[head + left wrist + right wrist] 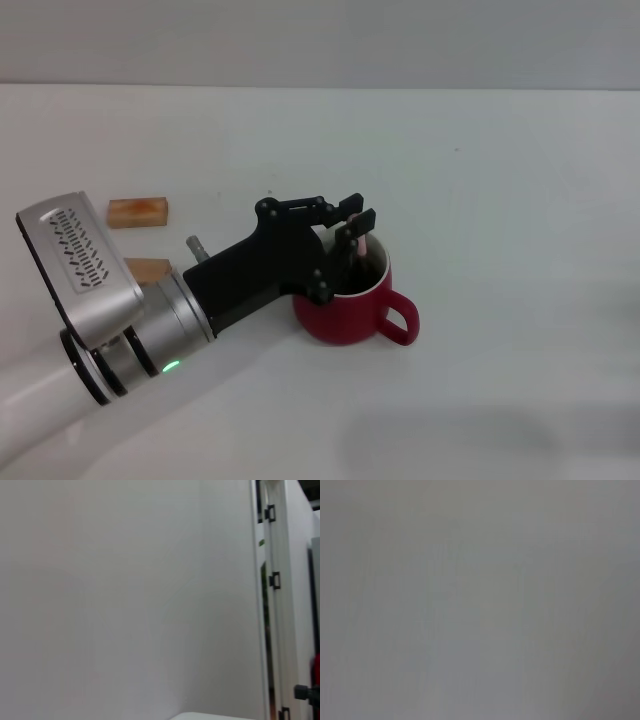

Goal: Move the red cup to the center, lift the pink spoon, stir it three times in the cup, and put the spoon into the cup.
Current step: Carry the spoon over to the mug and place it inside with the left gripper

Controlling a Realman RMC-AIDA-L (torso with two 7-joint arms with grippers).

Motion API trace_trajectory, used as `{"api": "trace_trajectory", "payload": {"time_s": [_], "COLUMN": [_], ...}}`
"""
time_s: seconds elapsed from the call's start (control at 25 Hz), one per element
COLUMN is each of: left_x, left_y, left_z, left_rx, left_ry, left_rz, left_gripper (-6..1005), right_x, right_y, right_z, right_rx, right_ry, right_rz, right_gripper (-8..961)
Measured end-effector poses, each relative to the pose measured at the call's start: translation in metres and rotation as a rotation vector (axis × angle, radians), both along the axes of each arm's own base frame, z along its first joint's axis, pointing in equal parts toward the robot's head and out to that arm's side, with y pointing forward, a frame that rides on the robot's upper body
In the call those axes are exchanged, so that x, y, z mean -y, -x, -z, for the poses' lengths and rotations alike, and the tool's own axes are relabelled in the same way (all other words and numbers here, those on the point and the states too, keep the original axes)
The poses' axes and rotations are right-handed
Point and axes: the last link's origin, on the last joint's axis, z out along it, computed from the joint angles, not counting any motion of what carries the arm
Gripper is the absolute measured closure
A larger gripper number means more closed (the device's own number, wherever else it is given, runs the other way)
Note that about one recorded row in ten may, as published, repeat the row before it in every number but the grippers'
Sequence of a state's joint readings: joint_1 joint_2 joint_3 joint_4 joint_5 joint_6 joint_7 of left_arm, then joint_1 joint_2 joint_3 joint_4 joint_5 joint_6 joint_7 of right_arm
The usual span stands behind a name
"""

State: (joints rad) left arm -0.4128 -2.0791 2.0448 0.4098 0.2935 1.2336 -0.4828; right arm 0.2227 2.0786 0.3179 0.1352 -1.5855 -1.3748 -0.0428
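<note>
Left tool [357, 224]: poised over the mouth of the red cup [345, 300], black fingers closed on the upper handle of the pink spoon [361, 246]. Spoon hangs near upright from the grip; pale handle shows just below the fingertips, lower end drops inside the cup toward the dark liquid. Bowl of the spoon is not visible.

Right tool: not in any view. Right wrist view shows only a flat grey field; left wrist view shows a wall and a door frame, nothing of the work.

Cup: stands upright on the white worktop [500, 180], roughly mid-field, loop handle pointing to the robot's right. Left arm's black wrist body lies close against the cup's left side.

Two tan wooden blocks [138, 211] lie on the robot's left, well apart from the cup, one partly hidden behind the arm.

Judgement: step in hand is stirring, or the release that follows it.

Method note: keep the spoon tip below the rim and circle small, clear of the wall, so the cup is not dragged or tipped. Hold the wrist off the rim. To finish, lower first, then open.
</note>
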Motion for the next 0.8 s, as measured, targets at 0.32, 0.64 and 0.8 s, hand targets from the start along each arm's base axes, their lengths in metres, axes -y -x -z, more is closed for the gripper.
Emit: {"api": "trace_trajectory", "payload": {"time_s": [0.32, 0.64, 0.8], "left_x": [0.017, 0.027, 0.030], "left_y": [0.005, 0.015, 0.021], "left_z": [0.000, -0.003, -0.008], "left_rx": [0.028, 0.038, 0.043], "left_ry": [0.000, -0.015, -0.040], "left_rz": [-0.016, -0.055, -0.072], "left_gripper": [795, 792, 790], "right_x": [0.000, 0.000, 0.001], "right_y": [0.000, 0.001, 0.001], "right_z": [0.001, 0.001, 0.002], "right_rx": [0.001, 0.001, 0.000], "right_ry": [0.006, 0.007, 0.012], "right_rz": [0.000, -0.004, -0.005], "right_gripper": [954, 953, 954]}}
